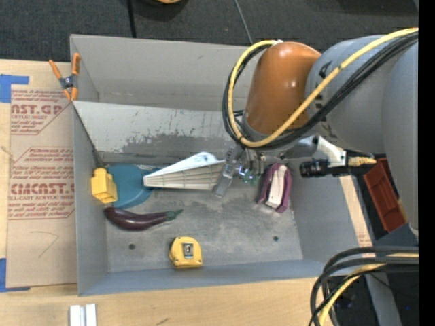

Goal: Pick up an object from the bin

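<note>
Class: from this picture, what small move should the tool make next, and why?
Probably a short descent: the tool sits over the wide end of the white ribbed wedge, the nearest thing, while the purple-and-white object lies apart, further toward the arm's side.

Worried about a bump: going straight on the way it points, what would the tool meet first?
Probably the near end of the white ribbed wedge mid-bin, just under the tool; depth is unclear, so perhaps the bin floor.
</note>
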Robot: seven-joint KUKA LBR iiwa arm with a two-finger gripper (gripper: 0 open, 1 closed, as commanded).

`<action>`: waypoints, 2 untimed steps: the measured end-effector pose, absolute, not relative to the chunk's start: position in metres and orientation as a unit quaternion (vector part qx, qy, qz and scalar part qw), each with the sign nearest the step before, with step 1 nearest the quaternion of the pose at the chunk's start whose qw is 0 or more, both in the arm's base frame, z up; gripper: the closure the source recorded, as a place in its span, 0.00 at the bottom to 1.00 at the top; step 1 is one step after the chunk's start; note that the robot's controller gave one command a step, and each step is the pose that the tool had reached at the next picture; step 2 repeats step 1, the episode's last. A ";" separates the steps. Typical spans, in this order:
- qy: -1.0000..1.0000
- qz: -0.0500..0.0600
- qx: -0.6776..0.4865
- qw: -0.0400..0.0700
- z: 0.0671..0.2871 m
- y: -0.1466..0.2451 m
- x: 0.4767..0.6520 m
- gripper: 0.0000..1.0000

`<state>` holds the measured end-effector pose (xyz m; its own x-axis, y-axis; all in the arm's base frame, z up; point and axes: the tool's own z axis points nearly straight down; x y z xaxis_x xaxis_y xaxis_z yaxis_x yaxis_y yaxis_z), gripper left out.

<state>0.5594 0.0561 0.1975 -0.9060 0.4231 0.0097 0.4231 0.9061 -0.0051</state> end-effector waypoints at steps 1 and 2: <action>-0.981 0.001 -0.193 0.010 0.242 0.072 0.561 1.00; -0.981 0.001 -0.193 0.010 0.242 0.072 0.561 1.00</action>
